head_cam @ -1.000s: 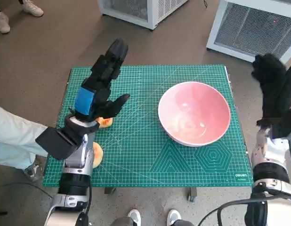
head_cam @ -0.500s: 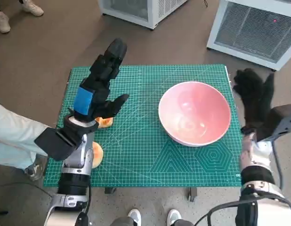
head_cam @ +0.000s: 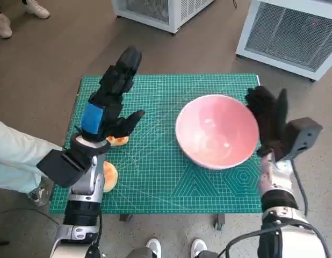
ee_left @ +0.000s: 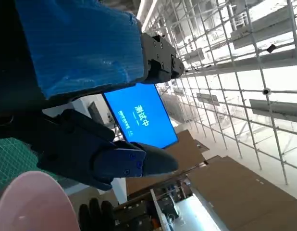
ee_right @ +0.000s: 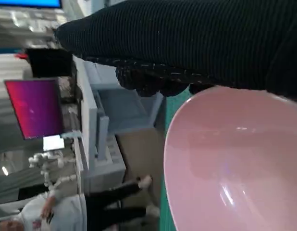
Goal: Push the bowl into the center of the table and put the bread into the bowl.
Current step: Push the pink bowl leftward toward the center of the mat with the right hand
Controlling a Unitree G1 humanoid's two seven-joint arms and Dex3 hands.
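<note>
On the green cutting mat (head_cam: 155,177) sits the wide pink bowl (head_cam: 217,130), right of centre; the gloved right hand (head_cam: 267,119) presses flat against its rim, fingers together. Orange-brown bread pieces (head_cam: 118,141) lie under the raised, spread left hand (head_cam: 109,105)

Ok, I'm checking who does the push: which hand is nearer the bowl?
The right hand: it is at the bowl's right rim, seemingly touching it. The left hand hangs over the mat's left part, well apart from the bowl, above the bread.
</note>
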